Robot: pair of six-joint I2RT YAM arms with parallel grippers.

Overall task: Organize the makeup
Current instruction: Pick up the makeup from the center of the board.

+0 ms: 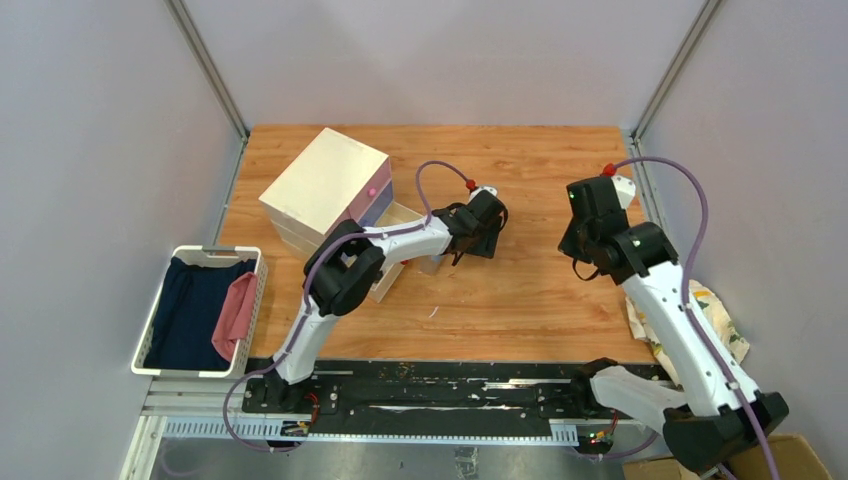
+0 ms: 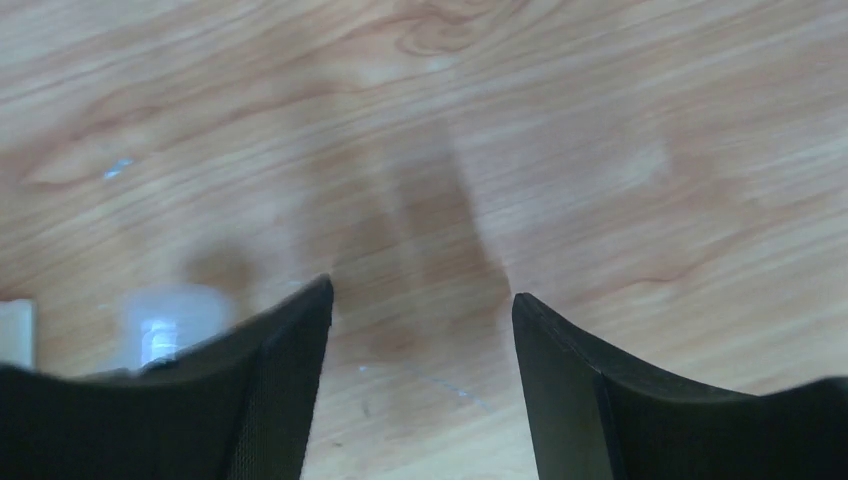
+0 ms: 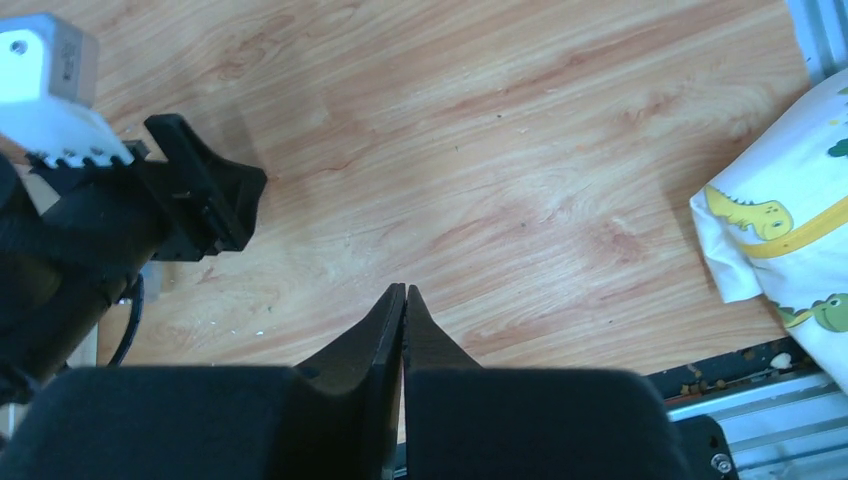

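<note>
Because the left arm hides most of the pulled-out drawer (image 1: 403, 213) of the drawer box (image 1: 322, 180), I cannot see how much makeup is already stowed. I see almost nothing loose on the tabletop (image 1: 520, 300) from above, so I judge the sorting to be well along. The one piece I can make out is a small bottle (image 2: 160, 322), pale and blurred in the left wrist view. It stands on the wood just beside the outer side of one finger, not between the two, and I take it to be left to collect. The left arm reaches forward past the box toward mid-table, wrist tipped down. The left pincer (image 2: 420, 300) is low over the wood, released, with its fingers well apart and only bare grain between them. The right arm is raised over the right side, well apart from the box. The right pincer (image 3: 404, 290) is clenched on nothing, fingers pressed together, with a dinosaur-print cloth (image 3: 790, 230) off to its side at the table's edge.
</note>
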